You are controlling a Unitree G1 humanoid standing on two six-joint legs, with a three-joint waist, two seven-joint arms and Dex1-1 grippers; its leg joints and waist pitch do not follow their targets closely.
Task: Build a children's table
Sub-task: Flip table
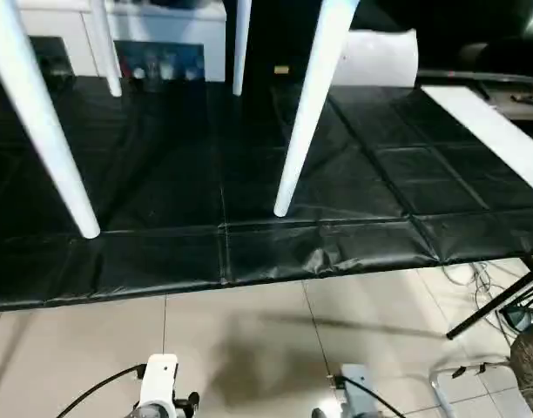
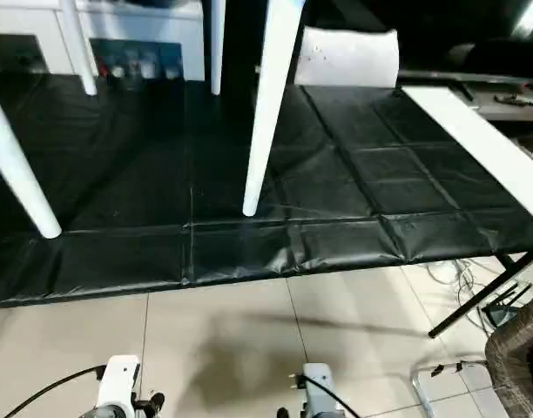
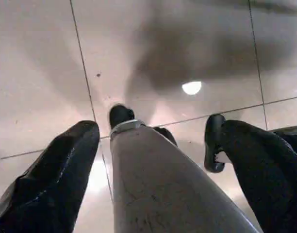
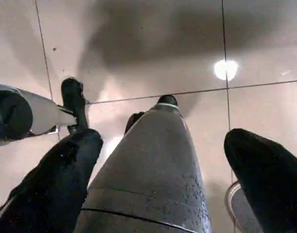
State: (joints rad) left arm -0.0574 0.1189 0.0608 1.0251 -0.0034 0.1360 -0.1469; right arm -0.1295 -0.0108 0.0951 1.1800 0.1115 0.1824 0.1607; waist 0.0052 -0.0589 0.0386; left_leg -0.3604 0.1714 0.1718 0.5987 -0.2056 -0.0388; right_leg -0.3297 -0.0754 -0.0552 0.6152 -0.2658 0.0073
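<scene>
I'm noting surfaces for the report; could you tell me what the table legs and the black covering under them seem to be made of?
The table legs look like smooth white plastic, evenly coloured with a soft sheen. The black covering looks like thin glossy plastic sheeting or coated fabric: it shows fold creases, wrinkles and glare.

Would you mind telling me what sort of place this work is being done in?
Probably an indoor lab or workshop, not a home. A black sheet covers a raised table under the standing table legs, pale floor tiles lie in front, and loose cables run beside a black stand.
</scene>
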